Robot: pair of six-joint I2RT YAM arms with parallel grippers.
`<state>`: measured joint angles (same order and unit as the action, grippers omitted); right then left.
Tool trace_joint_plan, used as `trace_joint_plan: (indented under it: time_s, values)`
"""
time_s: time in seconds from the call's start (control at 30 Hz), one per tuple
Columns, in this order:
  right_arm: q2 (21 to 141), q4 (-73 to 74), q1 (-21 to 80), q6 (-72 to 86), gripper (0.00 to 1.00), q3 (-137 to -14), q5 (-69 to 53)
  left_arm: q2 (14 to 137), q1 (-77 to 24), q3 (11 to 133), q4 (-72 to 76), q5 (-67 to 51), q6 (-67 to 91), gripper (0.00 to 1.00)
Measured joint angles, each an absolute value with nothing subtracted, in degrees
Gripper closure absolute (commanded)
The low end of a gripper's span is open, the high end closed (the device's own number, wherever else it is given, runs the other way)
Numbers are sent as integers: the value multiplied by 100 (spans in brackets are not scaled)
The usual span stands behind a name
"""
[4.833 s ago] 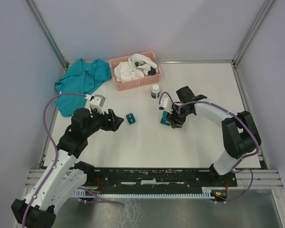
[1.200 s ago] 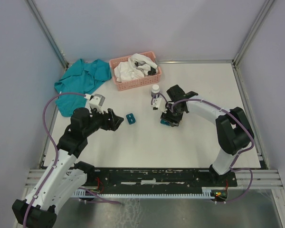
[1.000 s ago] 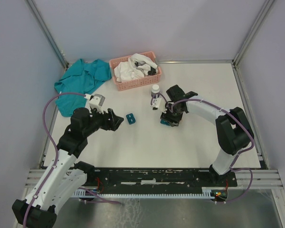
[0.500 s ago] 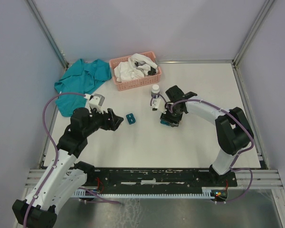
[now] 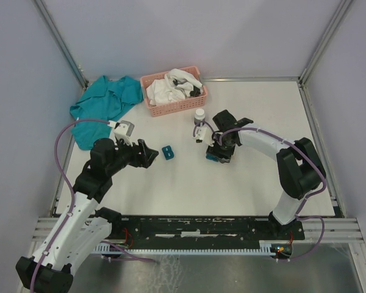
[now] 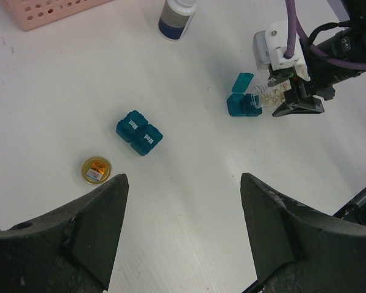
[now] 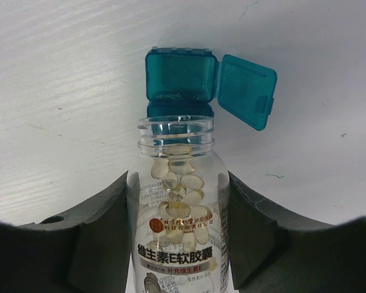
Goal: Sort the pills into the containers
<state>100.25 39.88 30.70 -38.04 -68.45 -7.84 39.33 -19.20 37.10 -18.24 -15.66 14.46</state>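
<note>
Shows clear, glossy plastic in the pill bottle (image 7: 180, 213), with shiny pale softgel pills (image 7: 194, 196) inside and a smooth printed label (image 7: 182, 247); smooth, slightly translucent teal plastic in the open container (image 7: 182, 76); matt black, finely grained plastic on the fingers (image 7: 91, 244) of the right gripper (image 7: 178, 177); matt white, faintly streaked table (image 7: 61, 91); pink lattice plastic basket (image 5: 177, 105); soft creased teal cloth (image 5: 104, 107); brushed metal frame rails (image 5: 61, 43).

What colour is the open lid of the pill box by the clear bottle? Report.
The lid is teal-blue, matching its box; clearest in the right wrist view.
</note>
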Motion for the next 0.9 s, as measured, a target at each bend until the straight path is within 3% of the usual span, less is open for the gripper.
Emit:
trace_joint_plan:
  time_s: [0.9]
  values:
    - [10020, 3946, 3092, -3863, 99, -6794, -775, 3920, -1918, 3708, -1809, -1577, 1446, 19]
